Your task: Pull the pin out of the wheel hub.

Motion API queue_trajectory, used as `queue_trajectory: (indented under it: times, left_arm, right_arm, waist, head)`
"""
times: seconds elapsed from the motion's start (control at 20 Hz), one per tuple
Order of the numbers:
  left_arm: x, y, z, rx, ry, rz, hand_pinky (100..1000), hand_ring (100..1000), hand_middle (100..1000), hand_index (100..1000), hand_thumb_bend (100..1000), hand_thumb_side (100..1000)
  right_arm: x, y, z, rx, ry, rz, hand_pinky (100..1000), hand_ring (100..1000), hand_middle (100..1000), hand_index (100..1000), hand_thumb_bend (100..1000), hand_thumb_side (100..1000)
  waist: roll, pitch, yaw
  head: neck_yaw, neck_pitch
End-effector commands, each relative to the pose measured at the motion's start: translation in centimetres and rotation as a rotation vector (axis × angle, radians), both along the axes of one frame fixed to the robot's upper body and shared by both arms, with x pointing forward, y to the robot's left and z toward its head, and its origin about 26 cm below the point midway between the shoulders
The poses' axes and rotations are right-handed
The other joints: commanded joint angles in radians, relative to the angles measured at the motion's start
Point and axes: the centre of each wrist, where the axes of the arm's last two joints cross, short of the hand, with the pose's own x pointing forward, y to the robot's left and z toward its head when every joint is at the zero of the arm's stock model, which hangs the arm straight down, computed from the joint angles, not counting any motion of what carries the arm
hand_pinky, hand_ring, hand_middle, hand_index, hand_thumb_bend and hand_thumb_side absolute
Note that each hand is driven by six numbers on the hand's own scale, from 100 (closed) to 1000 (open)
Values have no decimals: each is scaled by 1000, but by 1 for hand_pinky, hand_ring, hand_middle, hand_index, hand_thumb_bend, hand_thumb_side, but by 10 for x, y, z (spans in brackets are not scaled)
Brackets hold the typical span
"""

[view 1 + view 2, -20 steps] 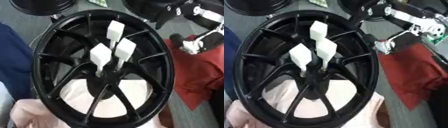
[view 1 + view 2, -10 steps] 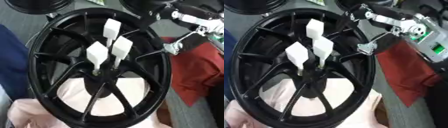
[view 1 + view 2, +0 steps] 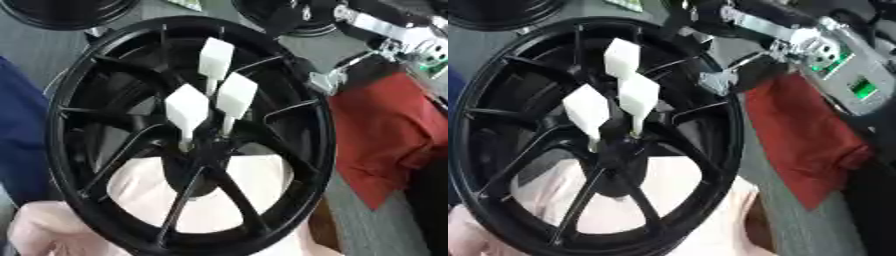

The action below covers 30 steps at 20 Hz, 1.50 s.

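While three white-headed pins (image 3: 234, 97) stand in the hub (image 3: 194, 150), right hand (image 3: 737, 75) hovers by the rim (image 3: 319, 150), fingers unreadable. Best pinch one head, draw along its stem.

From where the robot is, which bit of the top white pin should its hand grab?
Probably the white cube head of the top pin, pinched across two opposite faces. The thin stem runs down into the hub between black spokes, so there is little to hold there. The right hand sits at the wheel's right rim, so coming in from the right looks shortest.
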Motion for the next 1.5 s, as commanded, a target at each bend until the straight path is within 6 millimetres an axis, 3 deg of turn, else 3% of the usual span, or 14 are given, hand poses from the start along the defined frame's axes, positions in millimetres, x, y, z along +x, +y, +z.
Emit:
queue_trajectory:
  times: [0.05, 0.55, 0.95, 1.35, 1.4, 1.45, 1.5]
  left_arm:
    - [-1, -2, 9, 11, -28, -21, 652, 539, 516, 688, 355, 496]
    - [1, -9, 9, -19, -31, -53, 652, 539, 516, 688, 353, 501]
    - [1, -10, 8, -35, -22, -59, 652, 540, 517, 688, 351, 503]
    - [2, -11, 7, -36, -12, -65, 652, 540, 517, 687, 356, 507]
    - [2, -11, 7, -36, -11, -65, 651, 539, 516, 687, 358, 507]
    - [2, -11, 7, -37, -9, -66, 651, 539, 516, 687, 358, 507]
    - [2, -11, 7, -37, -8, -66, 651, 539, 516, 687, 358, 508]
  right_arm:
    - [-7, -2, 23, -103, -62, -60, 849, 834, 744, 809, 100, 340]
    - [-8, -1, 26, -226, -114, -135, 879, 887, 819, 851, 100, 371]
    - [-7, -1, 23, -294, -83, -160, 882, 886, 821, 849, 100, 402]
    - [-6, 1, 21, -349, -12, -17, 858, 862, 789, 841, 100, 382]
    - [-6, 1, 23, -363, -6, 9, 861, 863, 793, 844, 173, 345]
    - [-7, 2, 25, -380, -1, 35, 861, 864, 794, 844, 183, 336]
    - [-7, 2, 27, -398, 1, 57, 867, 871, 802, 848, 267, 276]
  waist:
    - [7, -19, 8]
    - [12, 0, 59]
    - [18, -7, 81]
    - [19, -7, 80]
    - [19, -7, 80]
    - [19, -7, 80]
    - [19, -7, 81]
  head:
    - [-20, -11]
    - [-30, -18]
    - [-23, -7]
    - [-40, -2]
    - [-43, -1]
    - [-45, 1]
    - [-48, 1]
